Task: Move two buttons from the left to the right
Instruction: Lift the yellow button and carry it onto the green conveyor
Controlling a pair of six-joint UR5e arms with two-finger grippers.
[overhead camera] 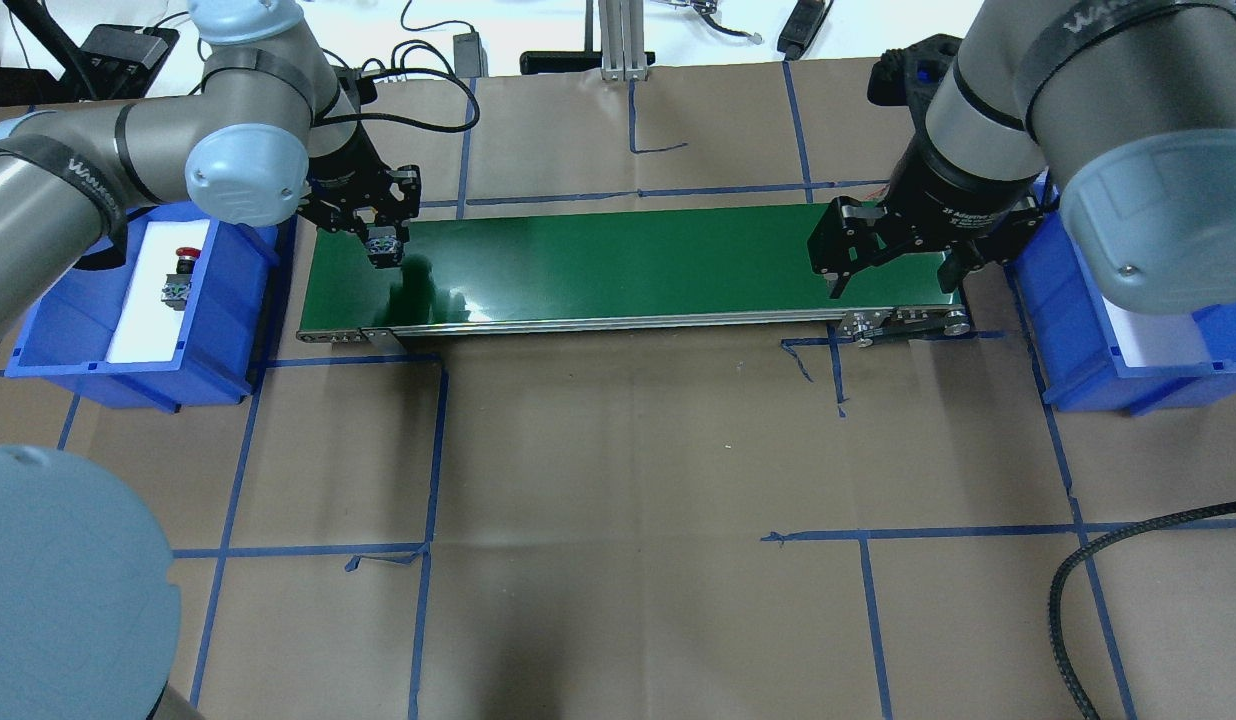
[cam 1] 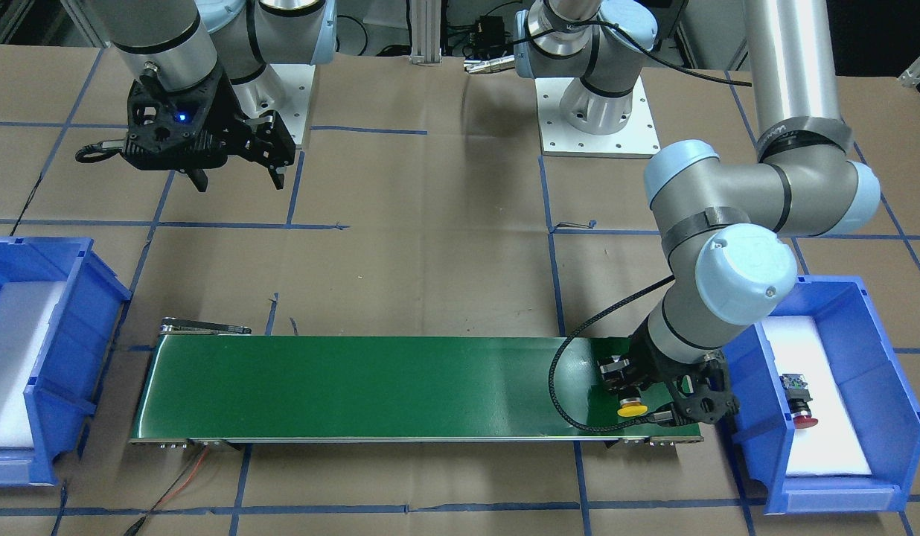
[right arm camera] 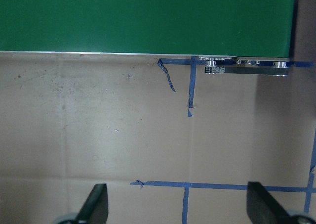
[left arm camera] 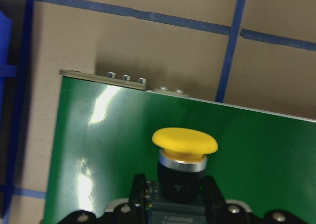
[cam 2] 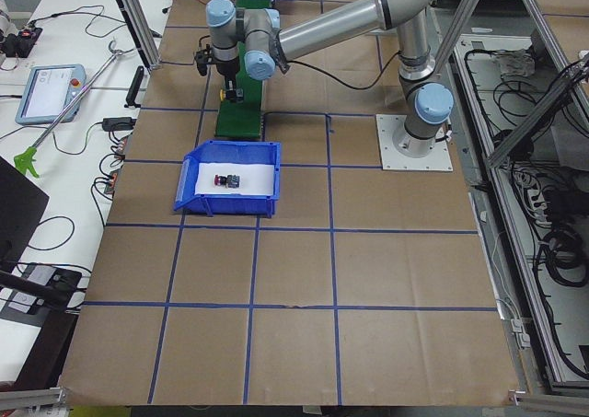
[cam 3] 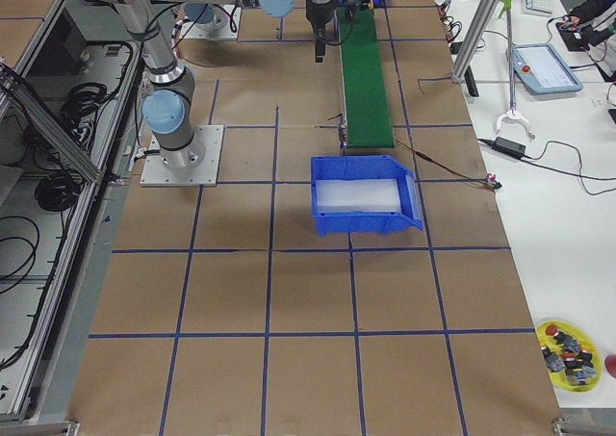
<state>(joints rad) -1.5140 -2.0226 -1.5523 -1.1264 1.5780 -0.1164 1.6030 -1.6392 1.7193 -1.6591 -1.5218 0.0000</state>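
Yellow button point(cam 1: 632, 409) sits clamped in the left gripper point(cam 1: 630, 387) over the left end of the green belt point(cam 1: 356, 387), near the belt's edge on the operators' side. The grip closes on its black body and grey terminal block. The mushroom cap juts out ahead, lying sideways rather than upright. Whether the button touches the belt cannot be told from any view.

The red button point(cam 1: 800, 402) lies on its side on white foam point(cam 1: 825, 447) in the blue left bin point(cam 1: 877, 327), just beside that end of the belt, with its cap toward the operators.

At the other end, the right gripper point(cam 1: 239, 179) hangs with its jaws spread wide and nothing between them. It is above the brown paper of the table point(cam 1: 430, 246), on the robot's side of the belt. The blue right bin point(cam 1: 73, 327) stands just beyond the belt's right end, with white foam showing in it. Blue tape point(cam 1: 549, 246) marks the paper in a grid.
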